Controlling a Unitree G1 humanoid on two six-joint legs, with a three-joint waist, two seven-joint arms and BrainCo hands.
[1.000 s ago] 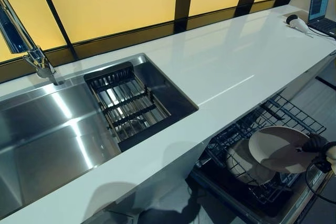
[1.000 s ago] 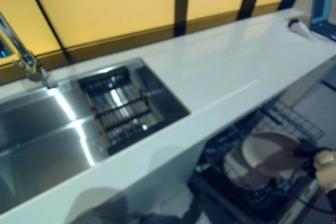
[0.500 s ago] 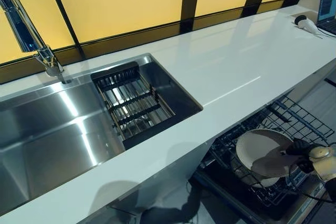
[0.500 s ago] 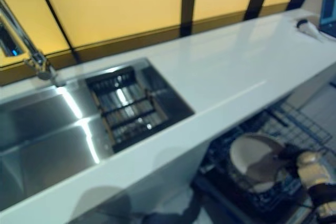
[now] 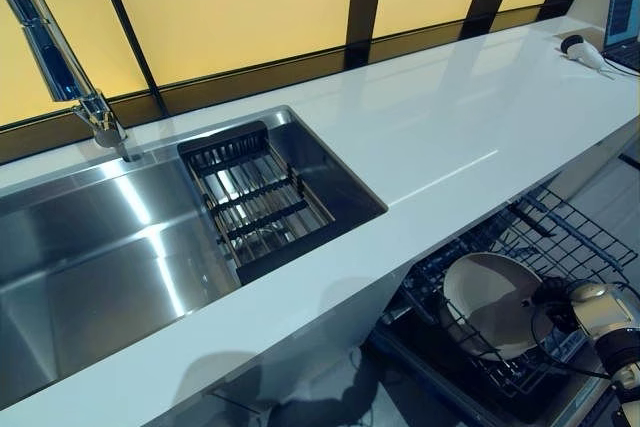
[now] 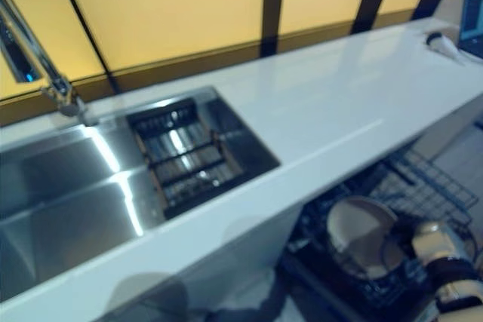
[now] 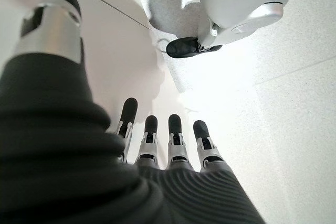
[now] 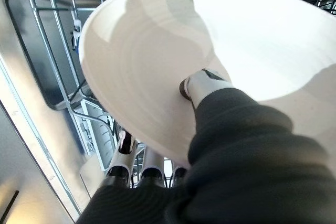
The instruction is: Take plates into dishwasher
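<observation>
A beige plate stands tilted among the wires of the pulled-out dishwasher rack, below the counter at the lower right. My right hand is shut on the plate's right rim. In the right wrist view the thumb presses on the plate's face while the fingers curl under its edge. My left hand appears only in its own wrist view, hanging with straight fingers beside a white cabinet panel above the floor, holding nothing.
A white counter runs across the view above the dishwasher. A steel sink with a dark wire drainer and a faucet lies at the left. A laptop and a small white device sit at the far right.
My right hand has brought the plate down and leftward into the rack, tipping it from nearly flat to more upright. The camera has shifted slightly.
</observation>
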